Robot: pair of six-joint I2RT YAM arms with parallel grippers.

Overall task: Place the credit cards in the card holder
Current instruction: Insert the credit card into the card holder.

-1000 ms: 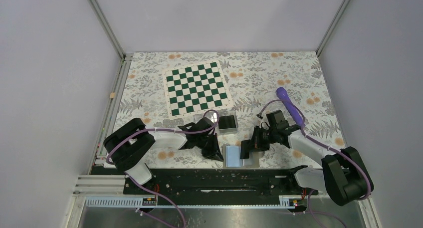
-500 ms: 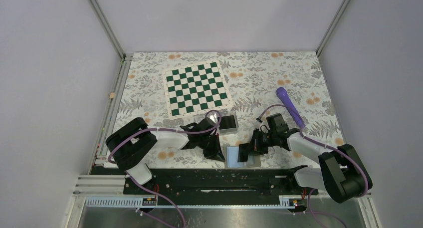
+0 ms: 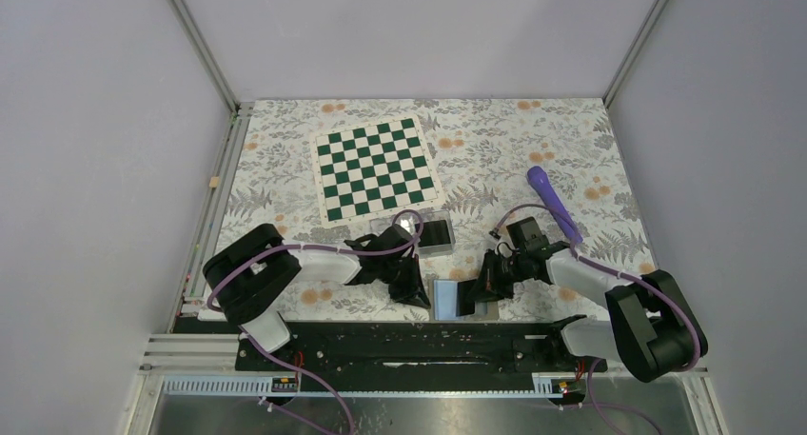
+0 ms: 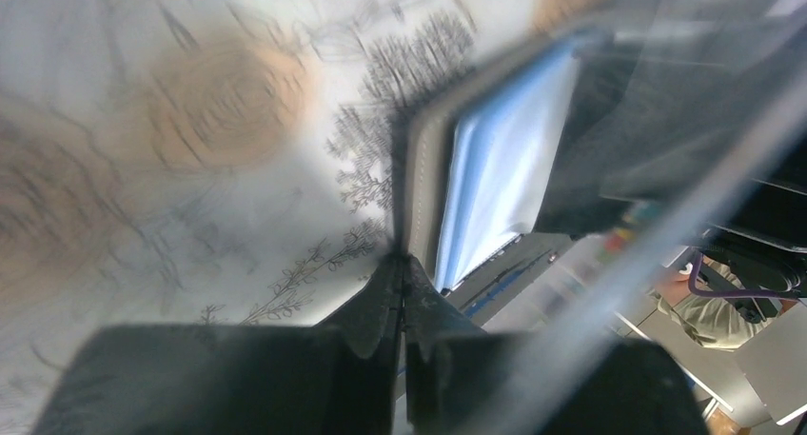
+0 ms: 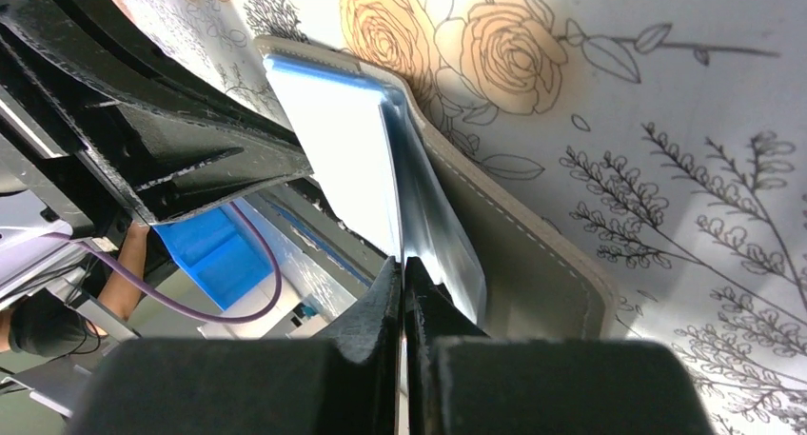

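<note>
- Nearest the arm bases, the wallet [image 3: 447, 299] is lying open on the floral table cover [image 3: 590, 149], its light-blue inside turned up, with a gripper at each side.
- The left gripper [image 4: 402, 264] is seen fully closed, its tips meeting right at the taupe edge of the wallet. Whether that edge is actually clamped cannot be told from the blurred wrist view.
- The right gripper [image 5: 402, 264] is also closed. A thin black card appears to be pinched between its tips, at the wallet's pocket.
- The step in hand is judged to be putting a black card into the wallet, which is the card holder. The card can be made out over the wallet's inside.
- For the next move, the card would have to be pushed into the pocket and let go. The wallet would need to be held steady by the other arm, or it may be dragged along.
- Just beyond the wallet stands a clear plastic box, with a black card still lying in it. The way to it is short and nothing lies between.
- Further off, a purple object [image 3: 554, 195] lies to the right and a chessboard mat [image 3: 376, 168] at the back. Both are well apart from the work and are not in the way.
</note>
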